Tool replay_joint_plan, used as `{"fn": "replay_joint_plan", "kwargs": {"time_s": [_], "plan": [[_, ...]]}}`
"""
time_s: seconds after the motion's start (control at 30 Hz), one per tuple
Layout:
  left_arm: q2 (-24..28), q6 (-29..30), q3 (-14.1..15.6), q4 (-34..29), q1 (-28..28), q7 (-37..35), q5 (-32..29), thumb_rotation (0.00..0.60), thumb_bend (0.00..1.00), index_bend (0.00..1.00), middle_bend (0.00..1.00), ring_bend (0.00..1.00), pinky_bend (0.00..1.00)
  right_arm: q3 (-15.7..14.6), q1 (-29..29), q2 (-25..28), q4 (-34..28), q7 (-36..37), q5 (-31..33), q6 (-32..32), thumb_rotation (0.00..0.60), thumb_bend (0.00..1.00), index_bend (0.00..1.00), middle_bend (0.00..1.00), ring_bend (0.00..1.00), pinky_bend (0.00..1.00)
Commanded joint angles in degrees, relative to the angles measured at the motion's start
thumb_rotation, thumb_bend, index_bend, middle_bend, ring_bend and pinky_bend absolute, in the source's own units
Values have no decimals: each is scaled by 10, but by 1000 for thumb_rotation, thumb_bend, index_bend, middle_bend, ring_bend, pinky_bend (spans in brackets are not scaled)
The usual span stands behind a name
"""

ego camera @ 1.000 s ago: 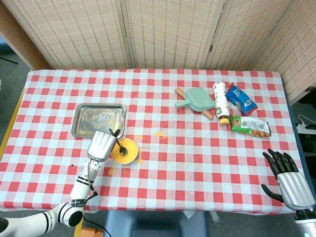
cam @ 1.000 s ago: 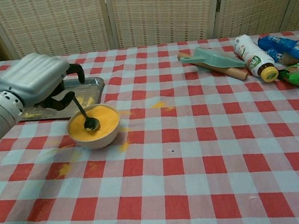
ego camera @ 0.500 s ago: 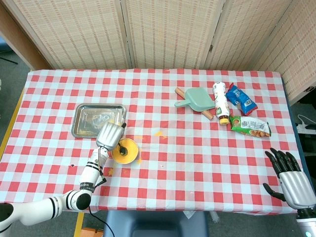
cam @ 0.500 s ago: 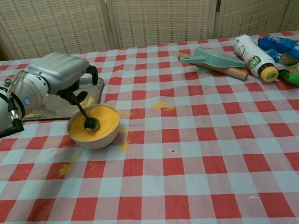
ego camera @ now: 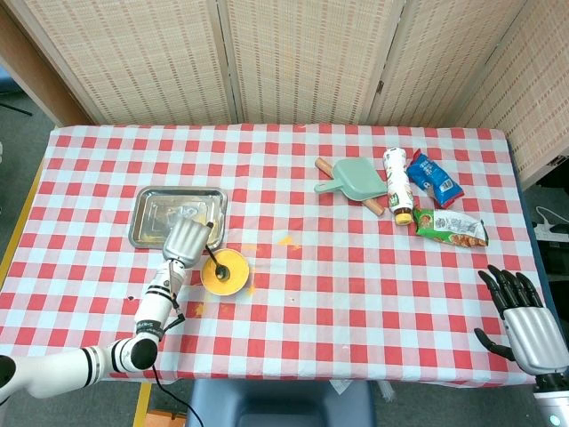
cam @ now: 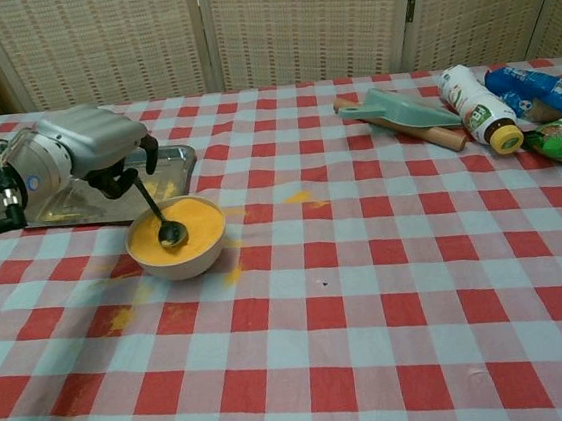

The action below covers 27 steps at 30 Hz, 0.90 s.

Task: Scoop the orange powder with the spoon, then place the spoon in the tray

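Spoon [cam: 160, 215]: we see its dark bowl resting in the orange powder [cam: 188, 227], handle tilted up toward the left hand.
Bowl [cam: 188, 261]: it stands just in front of the tray [cam: 181, 158] on the checked tablecloth [cam: 370, 292], powder spilled beside it.
Left hand [cam: 93, 145]: we hold the spoon handle in curled fingers.
Right hand [ego camera: 524, 322]: fingers spread, holding nothing, at the table's near right edge.
Far right: a green scoop [cam: 401, 110], a bottle [cam: 476, 93] and snack packets [ego camera: 437, 203].

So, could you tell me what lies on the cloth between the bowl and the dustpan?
In both views, only checked cloth lies between the bowl and the dustpan, plus a small spill of orange powder near the bowl.
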Motion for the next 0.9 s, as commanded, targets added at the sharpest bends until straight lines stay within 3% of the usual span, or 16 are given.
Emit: {"fn": "replay_joint_plan", "kwargs": {"time_s": [0.03,0.57,0.9], "plan": [[21,5,14,-19,-6,9,-27,600,654,347,1000,1000,1000,0,-1,0,0,0,-1,1,600,187,0,0,0,0],[54,41,71,-42,1,-27,-12,600,655,340,1000,1000,1000,-2,-3,-2,-1,-4,-7,7,600,187,0,0,0,0],[49,72,85,-42,4,-60,49,600,648,269,1000,1000,1000,-7,-5,-2,-3,-8,-17,9,600,187,0,0,0,0]]}}
